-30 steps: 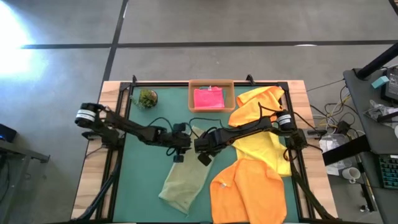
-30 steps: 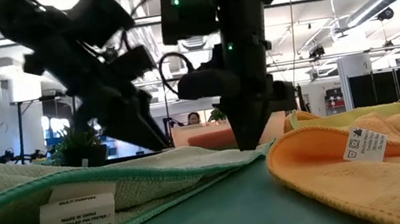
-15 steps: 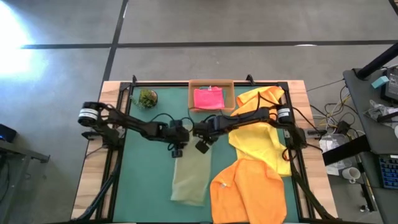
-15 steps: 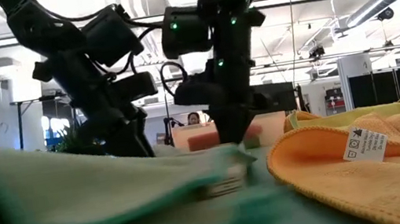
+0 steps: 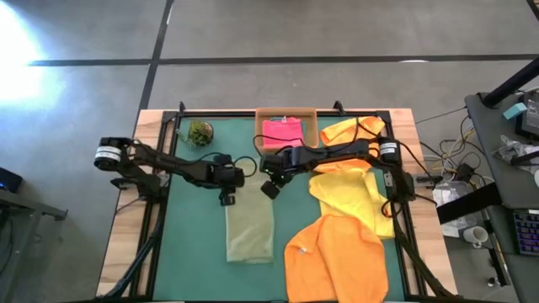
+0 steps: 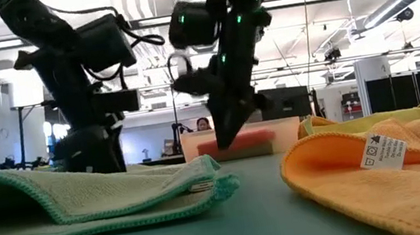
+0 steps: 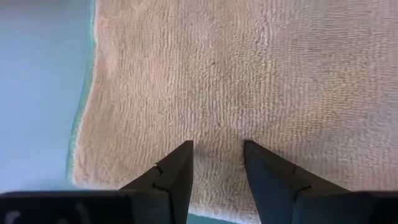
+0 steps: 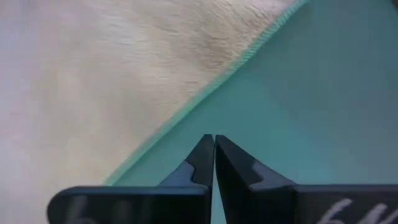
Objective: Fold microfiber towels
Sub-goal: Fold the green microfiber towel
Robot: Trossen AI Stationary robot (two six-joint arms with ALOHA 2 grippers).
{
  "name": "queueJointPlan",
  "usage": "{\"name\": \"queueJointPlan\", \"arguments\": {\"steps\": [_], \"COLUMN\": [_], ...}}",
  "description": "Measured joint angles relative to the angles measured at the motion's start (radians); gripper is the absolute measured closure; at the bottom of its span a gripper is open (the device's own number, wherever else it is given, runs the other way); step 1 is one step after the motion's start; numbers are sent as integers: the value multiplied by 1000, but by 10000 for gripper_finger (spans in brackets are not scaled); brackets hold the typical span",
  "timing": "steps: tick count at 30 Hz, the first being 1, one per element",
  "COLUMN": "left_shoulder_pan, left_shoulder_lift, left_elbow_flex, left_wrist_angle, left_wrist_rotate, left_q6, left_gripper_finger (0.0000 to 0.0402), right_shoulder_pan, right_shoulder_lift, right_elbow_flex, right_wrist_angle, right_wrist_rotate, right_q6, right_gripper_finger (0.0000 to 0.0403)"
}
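Both arms reach in low at the sage towel (image 5: pixel 250 233), folded on the green mat (image 5: pixel 194 252); left gripper (image 5: pixel 226 199) parted and empty, right gripper (image 5: pixel 270 189) shut, empty; cardboard tray (image 5: pixel 286 114) holds 1 pink towel (image 5: pixel 283 132).

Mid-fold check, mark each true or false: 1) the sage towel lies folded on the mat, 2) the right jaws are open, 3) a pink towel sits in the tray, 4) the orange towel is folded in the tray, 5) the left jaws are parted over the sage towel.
1) The sage towel lies folded on the mat: true.
2) The right gripper has open jaws: false, they are shut and hold nothing, above bare mat beside the towel's edge.
3) A pink towel sits in the tray: true.
4) The orange towel is folded in the tray: false, it lies loose on the mat.
5) The left gripper has jaws parted over the sage towel: true.
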Motion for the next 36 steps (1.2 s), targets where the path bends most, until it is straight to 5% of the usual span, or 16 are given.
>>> {"name": "queueJointPlan", "arguments": {"steps": [10,20,27,36], "left_shoulder_pan": [-8,-120,-279,-449], "left_shoulder_lift": [-201,-482,-525,-463], "left_elbow_flex": [2,0,-3,-3], "left_wrist_angle": [-110,-187,-195,-205], "left_wrist_rotate": [64,166,170,221], "left_q6": [1,1,0,-169], "left_gripper_finger": [274,274,274,274], "right_shoulder_pan": [145,327,405,440], "right_shoulder_lift": [-143,-137,-131,-131], "right_elbow_flex": [0,-2,-2,-2], "right_wrist_angle": [-19,-9,49,65], "right_wrist_rotate": [-4,4,3,-4], "right_q6": [-43,46,89,-20], "right_gripper_finger": [394,394,382,300]}}
